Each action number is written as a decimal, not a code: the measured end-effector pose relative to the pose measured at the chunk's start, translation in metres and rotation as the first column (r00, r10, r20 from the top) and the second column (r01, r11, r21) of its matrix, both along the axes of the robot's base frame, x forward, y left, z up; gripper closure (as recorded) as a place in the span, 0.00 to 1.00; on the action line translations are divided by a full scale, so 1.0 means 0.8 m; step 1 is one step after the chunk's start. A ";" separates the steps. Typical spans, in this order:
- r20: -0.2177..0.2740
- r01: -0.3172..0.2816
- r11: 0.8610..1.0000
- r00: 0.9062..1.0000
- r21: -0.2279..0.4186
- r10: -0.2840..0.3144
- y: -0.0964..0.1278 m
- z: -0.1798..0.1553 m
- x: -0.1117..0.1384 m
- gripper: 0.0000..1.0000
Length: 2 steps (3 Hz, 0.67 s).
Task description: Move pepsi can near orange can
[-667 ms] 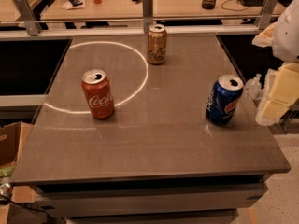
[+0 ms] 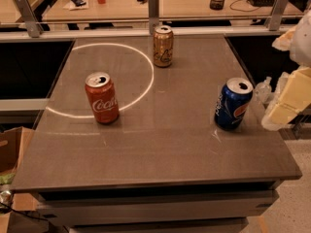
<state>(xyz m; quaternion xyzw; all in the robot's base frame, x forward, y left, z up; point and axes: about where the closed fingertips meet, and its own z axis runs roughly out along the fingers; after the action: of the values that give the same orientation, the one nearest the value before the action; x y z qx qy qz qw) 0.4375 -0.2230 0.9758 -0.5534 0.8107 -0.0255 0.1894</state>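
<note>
The pepsi can (image 2: 233, 104), dark blue with a silver top, stands near the right edge of the grey table (image 2: 160, 144). The orange can (image 2: 163, 46), golden-bronze, stands upright at the far middle of the table, on the rim of a white light ring. My gripper (image 2: 270, 101), cream-coloured, is just off the table's right edge, close beside the pepsi can on its right and holding nothing that shows. The two cans are well apart.
A red Coca-Cola can (image 2: 102, 97) stands at the left middle, on the light ring (image 2: 146, 81). Metal rail posts (image 2: 153, 8) run along the far edge, with a cluttered desk behind. A cardboard box (image 2: 9, 149) sits on the floor at the left.
</note>
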 end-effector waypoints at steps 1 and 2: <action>0.064 0.139 0.982 0.987 0.131 -0.148 -0.020 -0.007 -0.014 0.00; 0.100 0.231 0.931 0.958 0.282 -0.268 -0.062 -0.044 -0.026 0.00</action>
<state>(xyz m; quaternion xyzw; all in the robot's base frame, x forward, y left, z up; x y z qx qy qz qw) 0.4168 -0.2727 0.9410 -0.4118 0.8557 0.0225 0.3126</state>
